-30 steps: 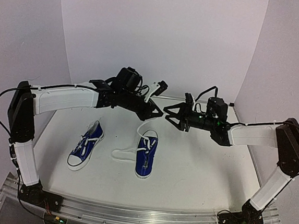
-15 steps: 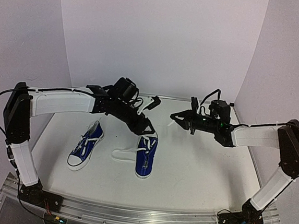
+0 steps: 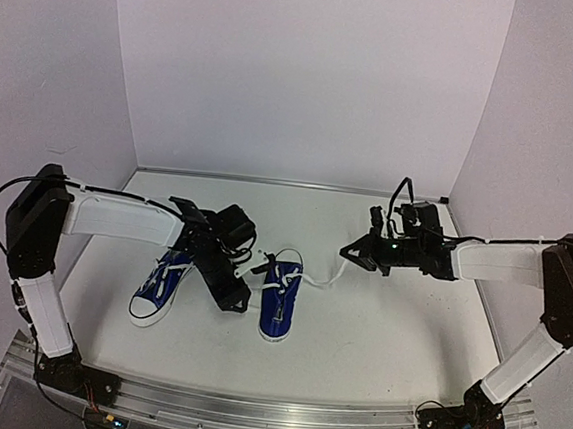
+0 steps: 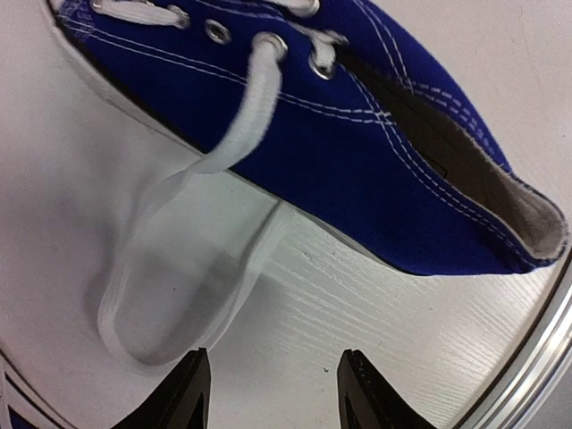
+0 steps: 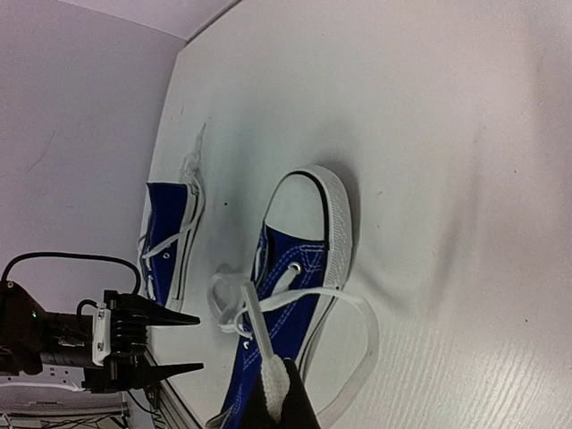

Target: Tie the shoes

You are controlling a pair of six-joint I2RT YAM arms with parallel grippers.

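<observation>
Two blue shoes stand on the white table: the left shoe [image 3: 163,286] and the right shoe [image 3: 280,302]. My right gripper [image 3: 348,252] is shut on a white lace [image 3: 323,275] that runs slack from the right shoe. In the right wrist view the gripper [image 5: 277,398] pinches the lace end [image 5: 257,326] above the right shoe [image 5: 295,295], with the left shoe [image 5: 168,246] beyond. My left gripper [image 3: 236,296] is low between the shoes, open and empty. In the left wrist view the gripper [image 4: 277,393] hovers over bare table beside a lace loop [image 4: 170,295] and a blue shoe [image 4: 375,179].
White walls close the back and both sides. A metal rail [image 3: 269,414] runs along the table's near edge, and it also shows in the left wrist view [image 4: 545,357]. My left gripper's open fingers [image 5: 179,319] show in the right wrist view.
My left arm came down from above the right shoe to table height between the shoes. My right gripper moved right and lower, now holding the lace running slack from the right shoe.
</observation>
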